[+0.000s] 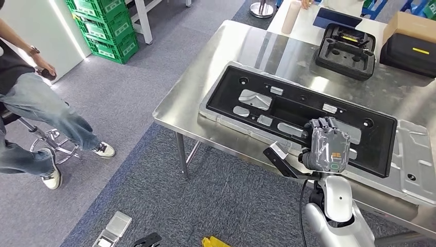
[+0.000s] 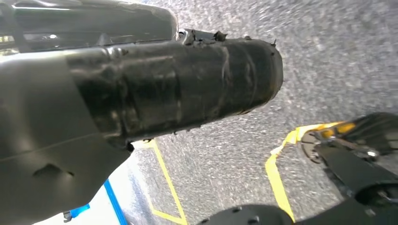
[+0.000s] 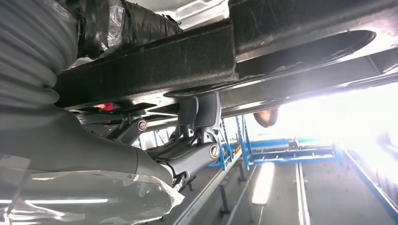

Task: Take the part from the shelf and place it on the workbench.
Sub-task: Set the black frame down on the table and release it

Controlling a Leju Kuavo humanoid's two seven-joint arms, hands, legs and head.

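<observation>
The part [image 1: 288,103] is a long black plastic frame with several cut-outs. It lies flat on the steel workbench [image 1: 205,103], on top of a silver metal panel [image 1: 416,154]. My right hand [image 1: 328,144] grips the frame's near edge, its fingers curled over the top. In the right wrist view the black frame [image 3: 187,56] runs between a taped finger above and darker fingers [image 3: 192,150] below. My left hand [image 2: 141,93] hangs over the grey carpet with its taped thumb stretched out and nothing in it.
A black foam tray [image 1: 345,51], a black case [image 1: 409,54] and a cardboard box [image 1: 411,23] stand at the bench's far end. A seated person [image 1: 31,103] is at the left, near green crates [image 1: 105,25]. A clear box [image 1: 113,230] lies on the floor.
</observation>
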